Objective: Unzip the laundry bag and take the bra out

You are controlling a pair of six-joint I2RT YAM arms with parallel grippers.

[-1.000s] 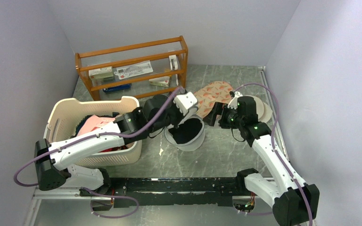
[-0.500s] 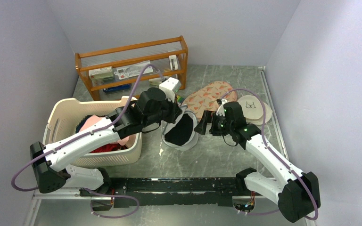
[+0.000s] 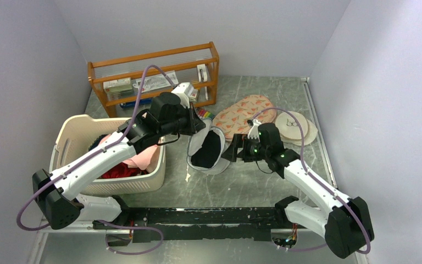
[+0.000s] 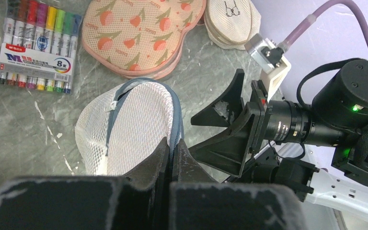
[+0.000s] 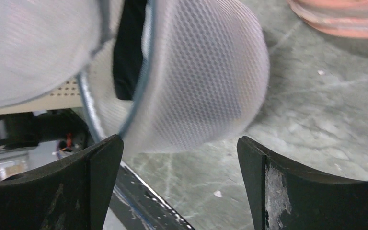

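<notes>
From above, I see the laundry bag (image 3: 199, 144) propped open mid-tabletop (image 3: 253, 184), the black bra (image 3: 211, 149) inside. Left wrist: my left hand (image 4: 171, 155) pinches its grey zipper rim (image 4: 175, 112). Right wrist: my right hand (image 5: 177, 143) gapes wide, empty, just before the bag.

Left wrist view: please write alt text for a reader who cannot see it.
The left gripper pinches the grey zipper rim of the white mesh laundry bag; the open right gripper faces it. A marker pack and patterned pads lie beyond.
</notes>
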